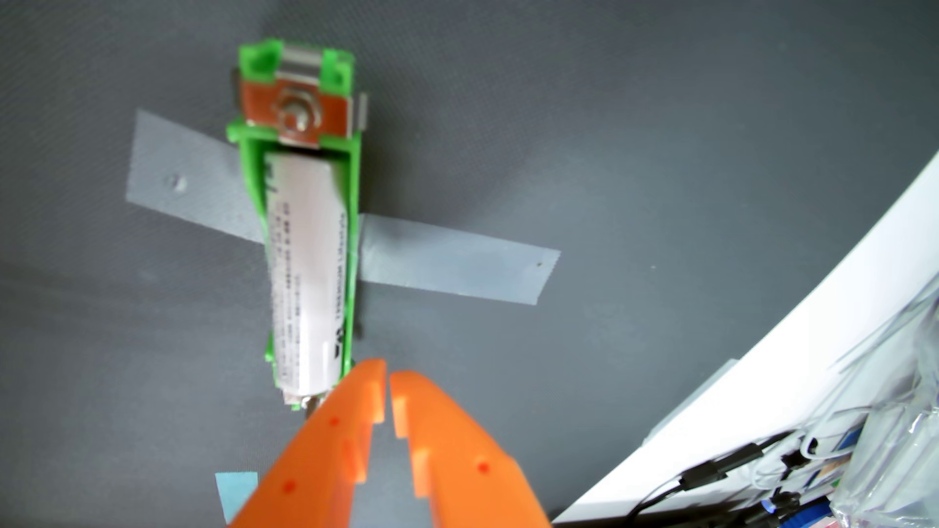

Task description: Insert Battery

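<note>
A white cylindrical battery (307, 274) with small printed text lies lengthwise in a green plastic holder (350, 213) with a metal contact clip (297, 114) at its far end. The holder is taped to the dark grey mat. The battery's near end sticks slightly past the holder's near edge, tilted a little left. My orange gripper (387, 378) comes in from the bottom of the wrist view, fingertips nearly touching, shut on nothing. Its tips sit just right of the battery's near end, the left finger (350, 406) overlapping that end.
Grey tape strips (457, 264) run left and right of the holder on the mat. A light blue patch (236, 490) lies at the bottom left. A white table edge (762, 381) curves along the right, with black cables and clear plastic (874, 457) beyond it.
</note>
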Tool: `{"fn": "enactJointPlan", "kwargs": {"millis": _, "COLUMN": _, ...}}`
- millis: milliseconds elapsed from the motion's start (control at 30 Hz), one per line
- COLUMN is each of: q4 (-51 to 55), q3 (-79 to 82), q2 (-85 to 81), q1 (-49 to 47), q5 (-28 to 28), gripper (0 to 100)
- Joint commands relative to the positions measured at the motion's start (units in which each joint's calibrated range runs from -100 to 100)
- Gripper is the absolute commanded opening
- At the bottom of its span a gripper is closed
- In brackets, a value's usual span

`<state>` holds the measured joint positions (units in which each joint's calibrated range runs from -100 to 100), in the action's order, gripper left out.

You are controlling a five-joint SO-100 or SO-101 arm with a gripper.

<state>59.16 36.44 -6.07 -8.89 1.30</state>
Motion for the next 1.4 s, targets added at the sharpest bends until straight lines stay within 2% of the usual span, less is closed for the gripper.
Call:
{"fn": "enactJointPlan", "kwargs": {"millis": 0, "q4": 0.19, "q3": -1.27, "q2": -0.72, "q1": 0.04, "q5": -0.17, "gripper": 2}}
{"fn": "enactJointPlan", "kwargs": {"millis": 1367, "q4": -0.31, "q3": 6.29, "q2": -3.81, "q1": 0.04, "q5": -0.12, "gripper": 2}}
